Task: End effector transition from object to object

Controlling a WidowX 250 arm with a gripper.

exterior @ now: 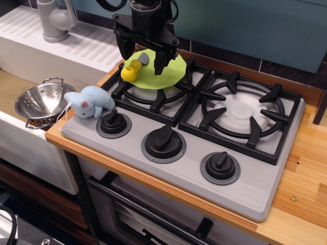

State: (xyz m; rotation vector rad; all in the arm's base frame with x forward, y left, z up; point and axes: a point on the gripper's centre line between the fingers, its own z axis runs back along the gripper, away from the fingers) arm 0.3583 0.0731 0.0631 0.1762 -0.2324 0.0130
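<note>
My black gripper (pixel 143 60) hangs from a bulky black wrist with cables over the left burner of the toy stove (pixel 245 178). Its two prongs point down and stand apart, open and empty. They straddle a lime-green cloth (pixel 163 74) that lies on the left burner grate. A small yellow object (pixel 130 71) with a grey piece (pixel 143 58) beside it sits on the cloth, between and just below the prongs. A light-blue plush animal (pixel 88 102) lies on the stove's front left corner, well left of and below the gripper.
A metal colander (pixel 40 101) sits in the sink at the left. A grey faucet (pixel 55 19) stands at the back left. Three black knobs (pixel 163 142) line the stove front. The right burner grate (pixel 240 107) is bare. A wooden counter (pixel 301 178) edges the right.
</note>
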